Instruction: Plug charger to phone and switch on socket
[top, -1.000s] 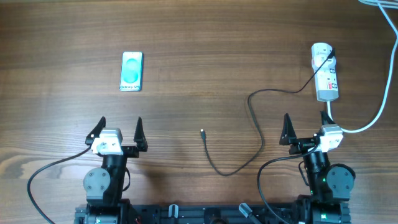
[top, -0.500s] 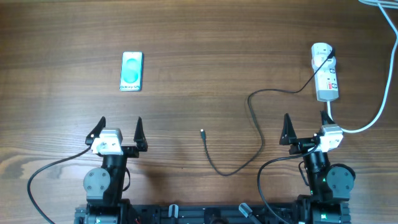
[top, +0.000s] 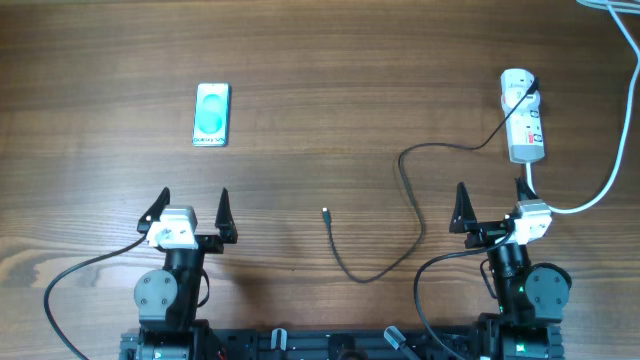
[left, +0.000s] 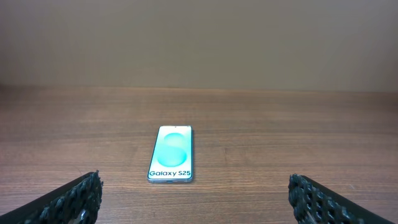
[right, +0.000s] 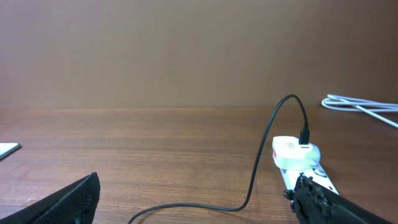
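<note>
nothing moved: left end effector and right end effector gape wide, empty; light-blue phone lies flat.

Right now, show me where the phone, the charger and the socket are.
phone (top: 211, 114), overhead view, middle of its screen.
charger (top: 325, 212), overhead view, its silvery plug tip.
socket (top: 525, 128), overhead view, middle of its white body.

Black charger loops into the white socket — claw spread wide.
</note>
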